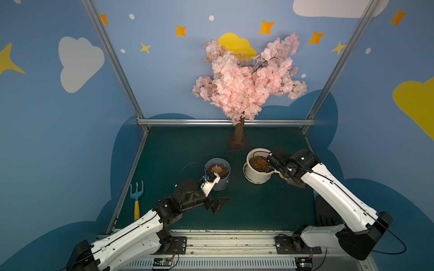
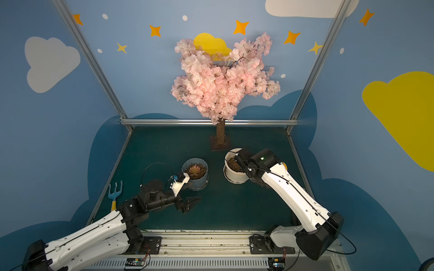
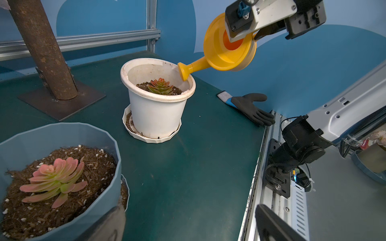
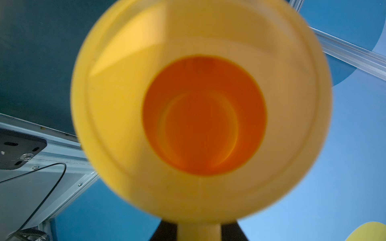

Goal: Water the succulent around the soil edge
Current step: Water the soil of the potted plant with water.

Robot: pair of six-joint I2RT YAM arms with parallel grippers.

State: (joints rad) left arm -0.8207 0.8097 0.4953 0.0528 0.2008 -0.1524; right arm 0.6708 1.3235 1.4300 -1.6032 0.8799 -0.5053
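**Step in hand: pouring**

The right gripper (image 4: 198, 232) is clamped shut on the handle of the yellow watering can (image 3: 227, 52) and holds it tilted, spout (image 3: 184, 72) down. The spout head sits just inside the rim of the white pot (image 3: 156, 116), on the side nearest the right arm. The succulent (image 3: 160, 86) stands in the middle of the soil (image 3: 177, 91), well below the rim. No stream of water is visible, and the blurred right wrist view does not show whether the can holds any.

**Procedure**
- Hold the spout head over the bare ring of soil, never over the leaves
- Travel round the rim in one slow circle at a constant tilt
- Avoid pushing on the rim: the pot stands loose in its saucer (image 3: 150, 139), so a push probably shifts it
- For the side toward the tree (image 1: 238, 135), expect to turn the wrist rather than reach further

**Idle arm**

The left gripper (image 1: 217, 206) is fully open and empty. It sits low, just beside the blue pot (image 3: 112, 167), which holds a pink plant (image 3: 54, 179).

**Surface and room**

The table (image 3: 198, 167) is flat with a dark green mat. A black glove (image 3: 250, 106) lies at its edge near the right arm's base, and a hand fork (image 1: 136, 197) lies at the left edge. The walls (image 1: 164, 70) are blue, painted with clouds and stars, and an aluminium frame (image 1: 225, 122) runs along the back
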